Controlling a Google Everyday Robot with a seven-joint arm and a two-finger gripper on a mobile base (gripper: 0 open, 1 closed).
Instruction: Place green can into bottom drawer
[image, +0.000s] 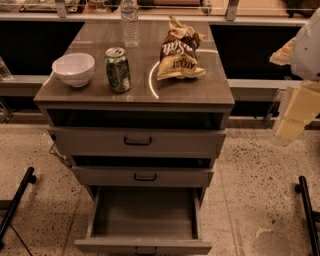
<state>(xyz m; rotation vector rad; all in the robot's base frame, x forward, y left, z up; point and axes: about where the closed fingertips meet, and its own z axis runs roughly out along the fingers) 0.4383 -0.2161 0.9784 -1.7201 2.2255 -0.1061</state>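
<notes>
The green can (117, 70) stands upright on the cabinet top (210, 87), near the front left, between a white bowl and a chip bag. The bottom drawer (145, 215) is pulled out wide and its grey interior shows nothing inside. The two upper drawers are slightly ajar. My gripper (289, 127) hangs at the right edge of the view, beside the cabinet's right side and well apart from the can, with nothing seen in it.
A white bowl (73, 69) sits left of the can. A clear water bottle (130, 22) stands at the back. A crumpled chip bag (179, 50) lies right of the can. Black base legs (17, 200) (307, 210) flank the cabinet on the speckled floor.
</notes>
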